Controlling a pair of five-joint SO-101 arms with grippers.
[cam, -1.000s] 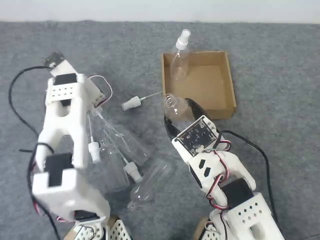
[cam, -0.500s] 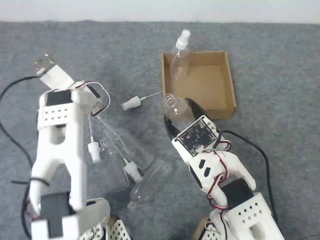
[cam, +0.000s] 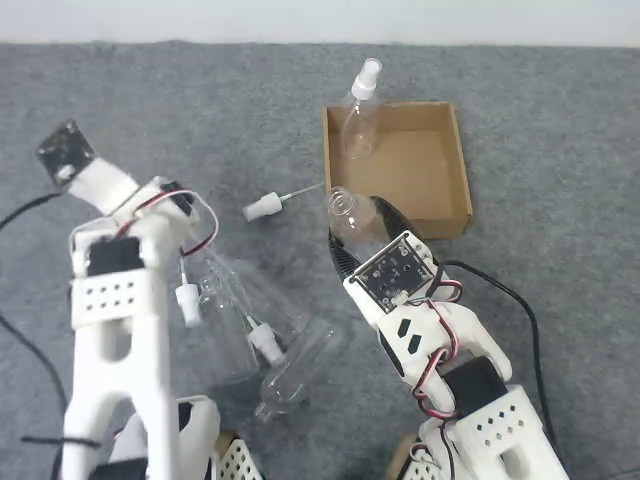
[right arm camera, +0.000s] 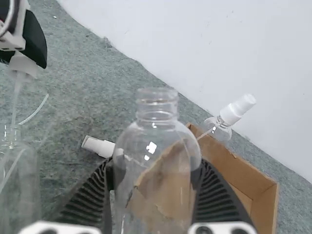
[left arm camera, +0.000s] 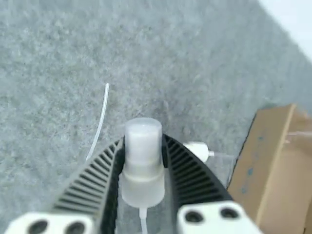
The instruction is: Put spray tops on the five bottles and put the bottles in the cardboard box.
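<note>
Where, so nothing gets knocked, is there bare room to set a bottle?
Bare mat lies right of the cardboard box and behind it. Most of the box floor is free beside its capped bottle. Crowded: loose bottles heaped at the near left, and the spray top left of the box.

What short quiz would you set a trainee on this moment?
1. True or false: the bottle in the right gripper is already capped.
2. The left gripper holds: A a spray top, B a bottle, C nothing.
3. How many bottles rest in the cardboard box?
Key: 1 false; 2 A; 3 one, the capped bottle.
</note>
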